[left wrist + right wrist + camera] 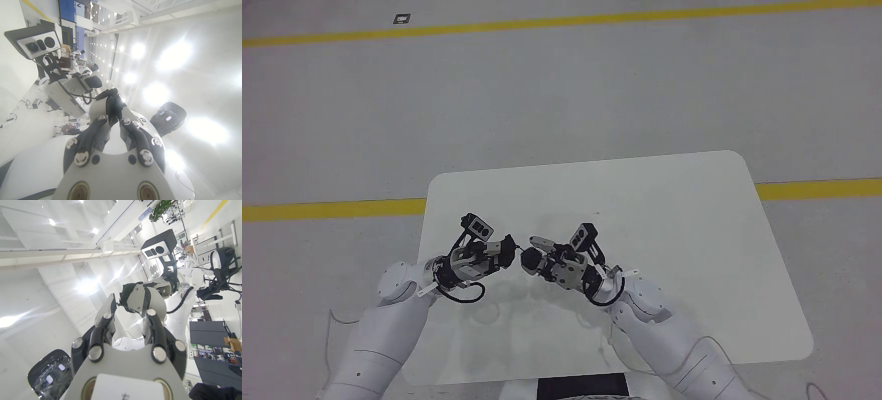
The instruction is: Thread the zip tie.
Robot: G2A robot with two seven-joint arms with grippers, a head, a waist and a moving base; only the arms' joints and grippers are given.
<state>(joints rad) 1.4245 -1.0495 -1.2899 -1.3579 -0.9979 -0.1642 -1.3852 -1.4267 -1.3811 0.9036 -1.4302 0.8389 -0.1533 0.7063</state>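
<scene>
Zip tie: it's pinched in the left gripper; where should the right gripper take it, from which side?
Probably the thin free stretch of the zip tie jutting past the shut left gripper. The open right gripper faces it, so come straight in from that opposite side, fingers closing across the strap.

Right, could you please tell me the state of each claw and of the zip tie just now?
Left claw: shut on the thin black plastic zip tie.
Right claw: open, tie crossing its gap.
Zip tie: held above the white table; whether threaded, cannot tell.
</scene>
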